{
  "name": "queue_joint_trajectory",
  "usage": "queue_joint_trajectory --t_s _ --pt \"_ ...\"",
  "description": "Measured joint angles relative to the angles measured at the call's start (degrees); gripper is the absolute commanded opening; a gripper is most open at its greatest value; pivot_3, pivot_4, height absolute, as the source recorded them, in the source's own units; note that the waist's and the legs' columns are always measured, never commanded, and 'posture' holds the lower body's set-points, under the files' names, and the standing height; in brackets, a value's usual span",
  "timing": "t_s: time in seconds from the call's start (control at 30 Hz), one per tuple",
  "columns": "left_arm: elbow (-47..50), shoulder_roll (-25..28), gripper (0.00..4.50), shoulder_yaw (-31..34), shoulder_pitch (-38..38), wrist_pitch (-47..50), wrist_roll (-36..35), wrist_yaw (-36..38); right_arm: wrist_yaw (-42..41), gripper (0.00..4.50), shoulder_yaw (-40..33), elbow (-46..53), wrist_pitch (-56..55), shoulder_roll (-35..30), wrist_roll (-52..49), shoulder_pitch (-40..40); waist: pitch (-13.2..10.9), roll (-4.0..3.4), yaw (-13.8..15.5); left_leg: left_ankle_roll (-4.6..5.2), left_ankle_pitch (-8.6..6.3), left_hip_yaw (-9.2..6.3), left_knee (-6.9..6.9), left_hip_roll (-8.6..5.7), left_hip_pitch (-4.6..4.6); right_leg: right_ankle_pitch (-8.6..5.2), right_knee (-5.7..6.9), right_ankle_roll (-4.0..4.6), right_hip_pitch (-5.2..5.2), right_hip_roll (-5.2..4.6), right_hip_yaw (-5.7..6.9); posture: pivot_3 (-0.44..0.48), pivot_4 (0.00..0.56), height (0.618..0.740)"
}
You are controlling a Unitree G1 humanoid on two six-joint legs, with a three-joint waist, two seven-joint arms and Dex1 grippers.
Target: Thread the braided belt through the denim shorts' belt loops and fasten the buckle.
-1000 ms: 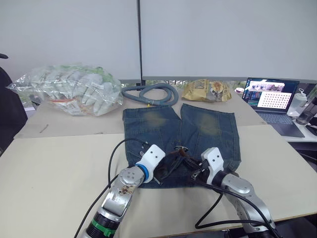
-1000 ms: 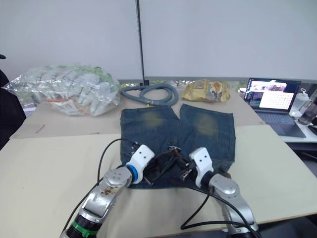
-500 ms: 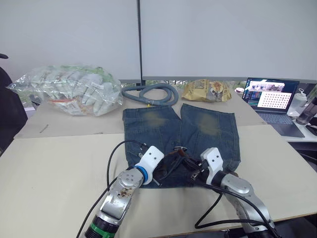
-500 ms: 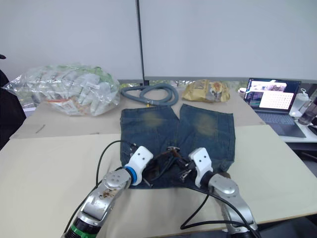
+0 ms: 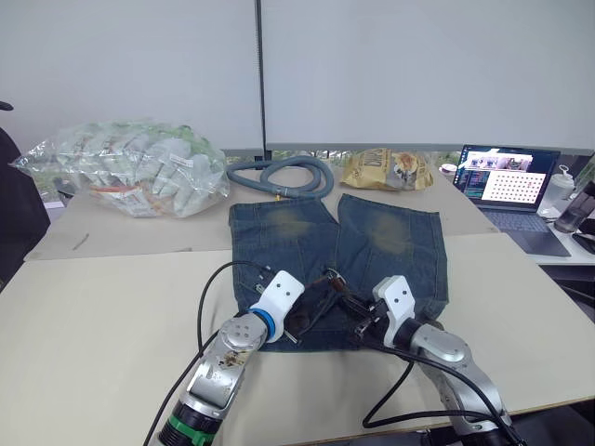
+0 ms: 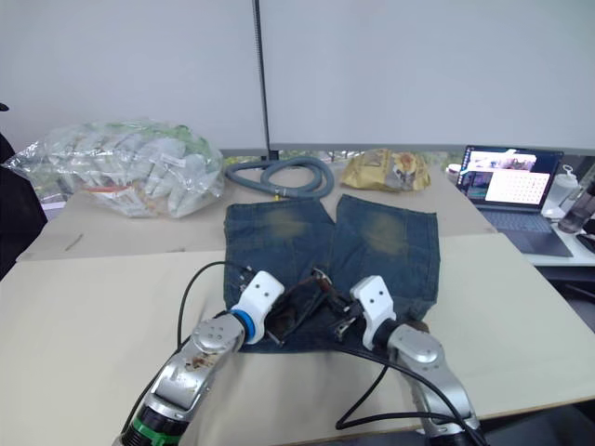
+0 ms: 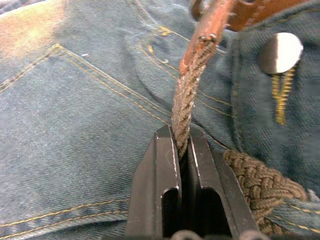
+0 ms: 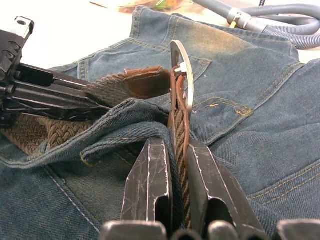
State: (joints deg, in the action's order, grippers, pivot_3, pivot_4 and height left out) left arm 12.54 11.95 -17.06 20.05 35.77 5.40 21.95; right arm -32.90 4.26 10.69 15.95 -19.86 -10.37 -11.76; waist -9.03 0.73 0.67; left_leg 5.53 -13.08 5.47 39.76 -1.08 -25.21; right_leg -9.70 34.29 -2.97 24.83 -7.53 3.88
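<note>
At the waistband of the denim shorts (image 5: 339, 243), nearest me, I had both grippers working. Left gripper (image 7: 181, 145) was pinched edge-on onto the braided belt (image 7: 189, 95), just short of its leather tip, presumably to steer that end. Right gripper (image 8: 178, 150) was clamped on the strap directly below the buckle (image 8: 181, 75), holding the frame upright above the denim, I judged so the tip could be fed through it. Belt lay bunched along the waistband between the two grippers; I could not tell which belt loops it passed. Beyond the shorts' legs lay a grey hose (image 5: 279, 177).
</note>
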Motion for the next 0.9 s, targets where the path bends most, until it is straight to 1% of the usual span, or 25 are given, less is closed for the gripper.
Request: queue_joint_trajectory --t_s 0.17,0.27,0.4,0.63,0.73,0.9 --pt "-1.6 -0.7 0.00 -1.1 1.5 -0.7 0.0 0.7 -0.2 0.03 2.9 -0.1 -3.9 -1.9 4.8 -0.1 0.0 0.00 0.1 0.00 0.00 0.01 0.01 -0.03 0.00 0.00 0.01 0.00 -0.01 0.00 0.00 0.000 0.150 0.740" --pt "-3.1 -2.1 0.00 -0.9 2.1 -0.7 0.0 -0.2 -0.4 0.03 5.9 -1.8 -10.4 -5.3 10.8 -0.2 0.0 0.00 0.0 0.01 0.01 0.02 0.02 -0.06 0.00 -0.01 0.00 -0.01 -0.02 0.00 0.01 0.000 0.150 0.740" --pt "-4.0 -2.3 0.00 -0.8 2.1 -2.0 0.0 -0.4 -0.8 0.03 8.4 -4.3 -17.5 -8.3 16.5 -0.2 0.0 0.00 0.0 -0.03 0.03 0.02 0.02 -0.03 0.01 -0.01 0.01 -0.01 -0.04 0.02 0.01 0.000 0.150 0.740" --pt "-4.7 -3.5 0.00 -1.5 2.0 -6.8 -1.6 1.9 -1.1 0.03 9.3 -6.9 -24.2 -9.6 20.3 -0.9 0.0 0.00 0.0 -0.03 0.03 0.02 0.02 -0.01 0.02 -0.01 -0.01 -0.01 -0.07 0.02 0.01 0.000 0.150 0.740" --pt "-4.9 -3.0 0.00 -2.5 1.5 -9.1 -2.1 3.9 -2.0 0.03 9.4 -8.2 -26.8 -10.8 20.4 -1.1 0.0 0.00 -0.1 -0.03 0.03 0.02 0.01 0.00 0.02 -0.02 -0.02 0.01 -0.06 0.03 0.01 0.000 0.150 0.740" --pt "-5.6 -2.9 0.00 -2.7 1.3 -10.6 -2.1 4.5 -3.8 0.03 9.2 -9.7 -29.8 -11.6 20.3 -1.6 0.0 0.00 0.0 0.00 0.01 0.01 0.03 0.00 0.02 -0.02 -0.04 0.01 -0.09 0.03 0.01 0.000 0.150 0.740"
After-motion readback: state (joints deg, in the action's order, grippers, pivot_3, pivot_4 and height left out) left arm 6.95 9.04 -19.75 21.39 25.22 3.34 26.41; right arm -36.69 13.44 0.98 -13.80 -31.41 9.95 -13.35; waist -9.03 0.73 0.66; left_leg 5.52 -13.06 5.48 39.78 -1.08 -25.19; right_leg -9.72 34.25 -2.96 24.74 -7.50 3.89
